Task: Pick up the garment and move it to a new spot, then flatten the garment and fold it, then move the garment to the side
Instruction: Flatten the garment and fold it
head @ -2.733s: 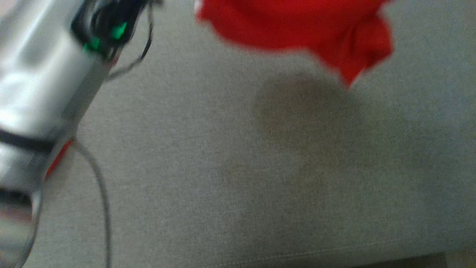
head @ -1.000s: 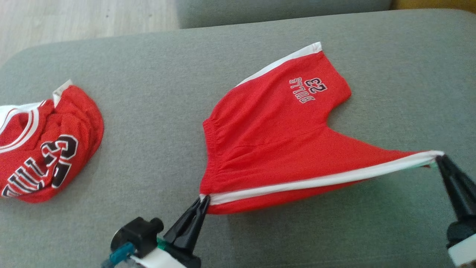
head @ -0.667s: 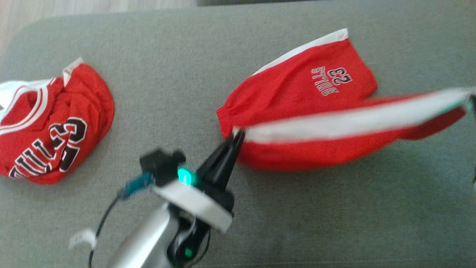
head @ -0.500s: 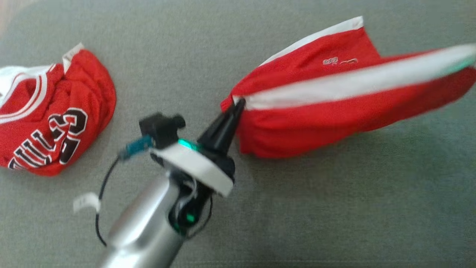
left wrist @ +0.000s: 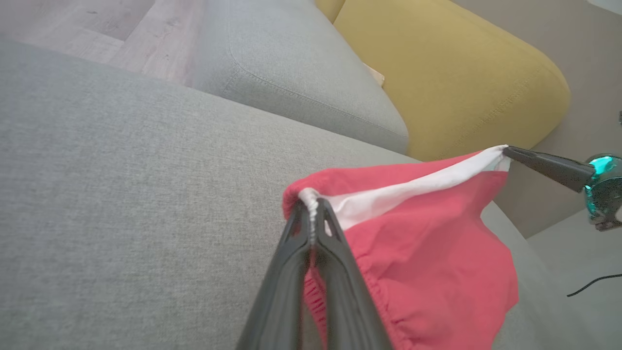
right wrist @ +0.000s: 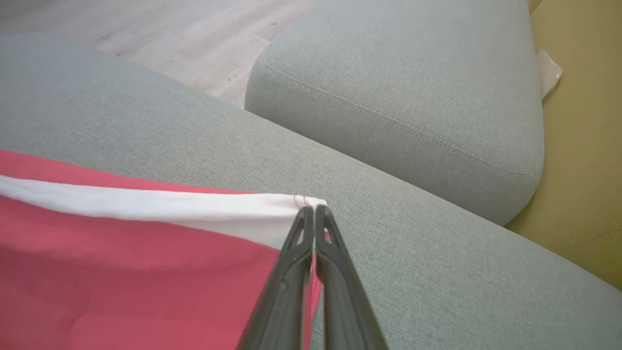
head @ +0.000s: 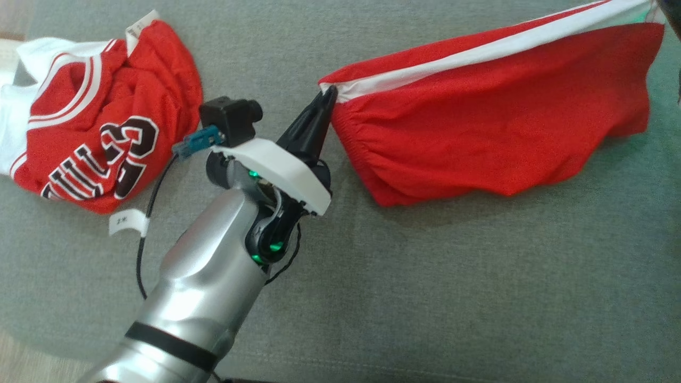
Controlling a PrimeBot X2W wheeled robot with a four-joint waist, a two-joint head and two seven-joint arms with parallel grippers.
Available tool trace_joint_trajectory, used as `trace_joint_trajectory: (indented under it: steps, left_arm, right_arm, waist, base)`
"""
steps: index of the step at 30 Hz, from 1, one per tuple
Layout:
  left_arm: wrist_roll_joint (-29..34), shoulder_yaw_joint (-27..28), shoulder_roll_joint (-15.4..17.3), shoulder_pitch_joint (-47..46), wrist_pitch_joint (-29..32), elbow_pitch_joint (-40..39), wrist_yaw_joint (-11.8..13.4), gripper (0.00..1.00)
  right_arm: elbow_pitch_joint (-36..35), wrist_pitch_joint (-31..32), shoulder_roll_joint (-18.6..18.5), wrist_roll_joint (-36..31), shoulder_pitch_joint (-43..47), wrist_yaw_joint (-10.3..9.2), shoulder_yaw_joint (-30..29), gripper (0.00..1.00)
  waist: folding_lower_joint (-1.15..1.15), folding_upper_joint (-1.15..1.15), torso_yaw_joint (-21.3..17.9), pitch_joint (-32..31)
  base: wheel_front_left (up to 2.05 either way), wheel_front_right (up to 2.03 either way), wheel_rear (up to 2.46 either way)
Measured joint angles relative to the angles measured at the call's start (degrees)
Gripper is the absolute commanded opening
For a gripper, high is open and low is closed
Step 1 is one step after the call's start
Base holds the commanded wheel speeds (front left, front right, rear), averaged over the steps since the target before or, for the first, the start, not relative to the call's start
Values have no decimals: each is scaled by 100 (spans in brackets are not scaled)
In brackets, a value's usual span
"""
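The garment point(head: 489, 106) is a pair of red shorts with a white side stripe, held up and stretched between both grippers above the grey sofa seat. My left gripper point(head: 327, 96) is shut on the waistband end of the stripe; its wrist view shows the pinched corner at the left gripper point(left wrist: 311, 204) tips. The right gripper point(right wrist: 311, 209) is shut on the stripe's far corner, and its dark fingers point(left wrist: 549, 167) reach in from the right in the left wrist view. The red cloth point(right wrist: 121, 272) hangs below the taut white edge.
A crumpled red and white jersey point(head: 101, 111) lies on the grey seat point(head: 425, 298) at the left. A second grey cushion point(right wrist: 403, 87) and a yellow cushion point(left wrist: 452, 82) stand beyond the seat. Wooden floor point(right wrist: 170, 34) lies past the edge.
Both grippers have moved the shorts' striped edge down and away, and the cloth now hangs from it. The head camera has also shifted, moving the jersey up the picture.
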Motion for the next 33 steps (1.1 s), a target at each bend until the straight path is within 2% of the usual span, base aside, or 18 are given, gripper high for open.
trace_joint_trajectory:
  steps: [6, 15, 16, 17, 18, 19, 20, 21, 26, 29, 33]
  left_arm:
    - [-459, -475, -27, -376, -120, 218, -59, 0]
    - [-724, -854, -44, -794, -361, 626, -91, 0]
    - [-762, -900, -44, -821, -365, 677, -91, 0]
    - [-779, -927, -47, -835, -391, 732, -77, 0]
    - [-772, -959, -49, -846, -412, 790, -37, 0]
    - [-736, -983, -49, -859, -419, 839, -2, 6]
    - [-688, -995, -49, -876, -421, 881, 34, 43]
    - [-667, -1013, -49, -899, -452, 916, 57, 100]
    - [-337, -871, -52, -897, -467, 762, 261, 100]
    - [337, -428, -36, -722, -468, 246, 590, 100]
    - [1414, 81, 15, 142, -470, -747, 1012, 100]
  right_arm:
    - [725, -179, -38, 188, -726, 0, 860, 0]
    - [1332, -750, 38, 506, -1339, 0, 1602, 0]
    - [1406, -835, 63, 560, -1387, 0, 1660, 13]
    - [1468, -932, 86, 630, -1432, 0, 1727, 36]
    - [1515, -1074, 107, 702, -1461, 0, 1775, 100]
    - [1560, -1228, 133, 781, -1477, 0, 1796, 100]
    - [1600, -1372, 157, 858, -1493, 0, 1825, 100]
    - [1631, -1485, 175, 960, -1507, 0, 1862, 100]
    - [1755, -2027, 169, 1533, -1507, 0, 2045, 100]
    - [1705, -2069, 137, 1883, -1285, 0, 2147, 100]
    - [1789, -2115, 100, 2040, -650, 0, 2298, 100]
  waist:
    - [0, 0, 147, 158]
    - [0, 0, 162, 294]
    - [0, 0, 154, 302]
    - [0, 0, 146, 309]
    - [0, 0, 140, 314]
    - [0, 0, 137, 318]
    - [0, 0, 134, 319]
    - [0, 0, 129, 316]
    - [0, 0, 108, 196]
    - [0, 0, 77, 66]
    - [0, 0, 1, -120]
  base:
    - [0, 0, 0]
    - [0, 0, 0]
    - [0, 0, 0]
    - [0, 0, 0]
    - [0, 0, 0]
    - [0, 0, 0]
    - [0, 0, 0]
    - [0, 0, 0]
    - [0, 0, 0]
    - [0, 0, 0]
    - [0, 0, 0]
